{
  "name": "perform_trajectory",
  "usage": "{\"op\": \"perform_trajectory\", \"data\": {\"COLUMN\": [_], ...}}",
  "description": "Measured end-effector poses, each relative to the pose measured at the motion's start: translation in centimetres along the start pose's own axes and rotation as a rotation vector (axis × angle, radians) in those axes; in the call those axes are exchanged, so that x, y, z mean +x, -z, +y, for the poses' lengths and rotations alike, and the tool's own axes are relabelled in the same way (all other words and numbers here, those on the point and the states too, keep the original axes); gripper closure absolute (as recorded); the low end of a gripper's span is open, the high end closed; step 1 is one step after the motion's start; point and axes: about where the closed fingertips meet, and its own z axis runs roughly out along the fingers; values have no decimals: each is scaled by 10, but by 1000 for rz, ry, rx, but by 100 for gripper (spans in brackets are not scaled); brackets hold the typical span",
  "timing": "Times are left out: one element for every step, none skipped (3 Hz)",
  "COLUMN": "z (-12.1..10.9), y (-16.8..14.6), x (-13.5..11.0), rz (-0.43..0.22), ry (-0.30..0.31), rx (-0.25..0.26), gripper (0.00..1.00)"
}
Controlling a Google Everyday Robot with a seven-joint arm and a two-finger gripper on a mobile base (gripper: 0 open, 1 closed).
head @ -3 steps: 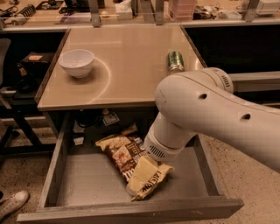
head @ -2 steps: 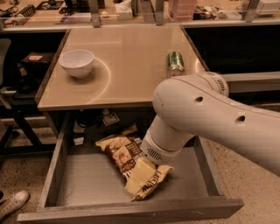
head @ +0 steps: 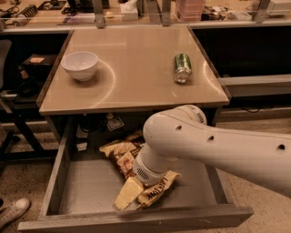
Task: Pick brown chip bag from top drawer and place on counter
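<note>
The brown chip bag (head: 122, 154) lies crumpled in the middle of the open top drawer (head: 86, 193), one end near the front panel. My white arm (head: 218, 145) comes in from the right and bends down into the drawer. Its wrist (head: 150, 170) sits right over the bag's middle. The gripper is below the wrist, down at the bag and partly hidden by the arm. The beige counter (head: 136, 68) is directly above the drawer.
A white bowl (head: 80, 65) stands on the counter's left side and a green can (head: 182, 68) lies on its right side. A cluttered shelf with metal posts (head: 97, 13) runs behind. A shoe (head: 11, 211) is on the floor at the lower left.
My arm has dropped lower and toward the left, so the green can and the counter's right side now show in full. The bag lies in the same place.
</note>
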Motion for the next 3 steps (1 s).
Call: {"op": "perform_trajectory", "data": {"z": [-1,-7,-29], "y": [-3,-7,-14], "x": [-3,-3,-7], "rz": [-12,-30,-81], "ry": [-13,-49,-113], "rx": [1,8,32], "gripper": [0,0,0]}}
